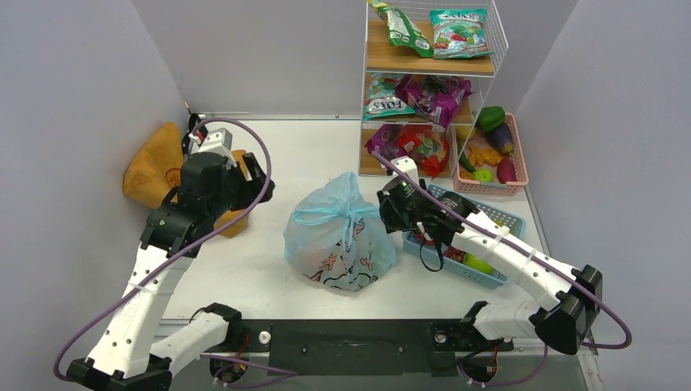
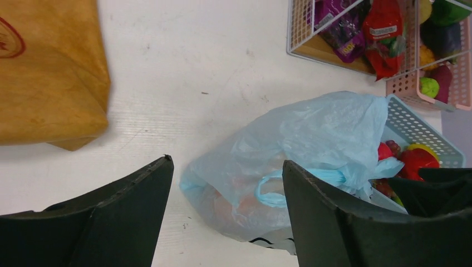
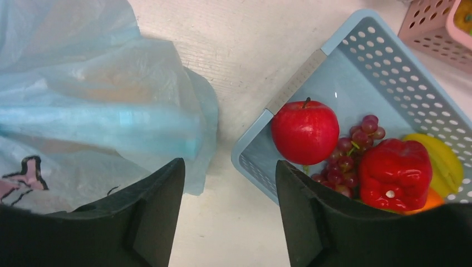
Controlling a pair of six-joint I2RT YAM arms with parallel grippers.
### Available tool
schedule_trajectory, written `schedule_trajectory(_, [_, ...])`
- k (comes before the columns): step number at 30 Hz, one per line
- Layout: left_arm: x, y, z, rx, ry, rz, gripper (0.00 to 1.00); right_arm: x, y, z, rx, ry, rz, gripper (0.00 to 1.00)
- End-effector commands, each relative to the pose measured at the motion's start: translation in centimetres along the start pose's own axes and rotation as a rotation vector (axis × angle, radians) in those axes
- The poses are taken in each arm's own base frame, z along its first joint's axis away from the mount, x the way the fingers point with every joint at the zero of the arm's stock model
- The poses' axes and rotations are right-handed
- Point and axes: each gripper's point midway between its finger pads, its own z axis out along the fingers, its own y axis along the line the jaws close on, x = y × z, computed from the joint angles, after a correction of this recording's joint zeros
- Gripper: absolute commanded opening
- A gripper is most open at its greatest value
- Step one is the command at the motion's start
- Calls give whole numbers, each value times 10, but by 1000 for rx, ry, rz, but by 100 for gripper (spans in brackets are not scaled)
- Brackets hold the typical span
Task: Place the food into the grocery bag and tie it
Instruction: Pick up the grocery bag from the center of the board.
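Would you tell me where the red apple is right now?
In the right wrist view, the red apple sits in a corner of the blue basket beside the red grapes, right of the grocery bag.

Knotted, bulging blue grocery bag (image 1: 340, 236) upright mid-table.

The knotted, light blue plastic bag (image 1: 340, 236) is filling mid-bench. Bare white bench (image 1: 244, 252) is lying open between it and the tan-orange tote (image 1: 155, 167) on the left. On the right, the blue perforated plastic basket (image 1: 499, 216) is standing just beside the bag, leaving a narrow gap. The white wire rack (image 1: 428, 81) is closing off the back right.
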Motion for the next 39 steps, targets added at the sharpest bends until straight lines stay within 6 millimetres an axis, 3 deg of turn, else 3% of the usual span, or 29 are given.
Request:
schedule_trajectory(1, [-22,22,-17,-128,-54,65,71,-23,-3,-30,-4,-83,-5,61])
schedule_trajectory(5, [-43,44,-22,-251,-87,108,73,-39,-5,-50,-16,-134,12,74])
schedule_trajectory(13, [-108,109,-37,-493,-182,76,76,-62,-10,-77,-35,-213,62,76])
schedule_trajectory(23, [-157,195,-38,-775,-216,52,76,-48,17,-72,-146,-178,72,77])
schedule_trajectory(27, [-173,224,-42,-875,-261,21,82,-45,26,-73,-187,-161,53,78])
schedule_trajectory(32, [-162,267,-37,-952,-211,-58,83,-34,29,-70,-198,-140,21,81])
schedule_trajectory(39, [-137,300,-14,-970,-178,-122,83,-29,37,-63,-215,-110,6,82])
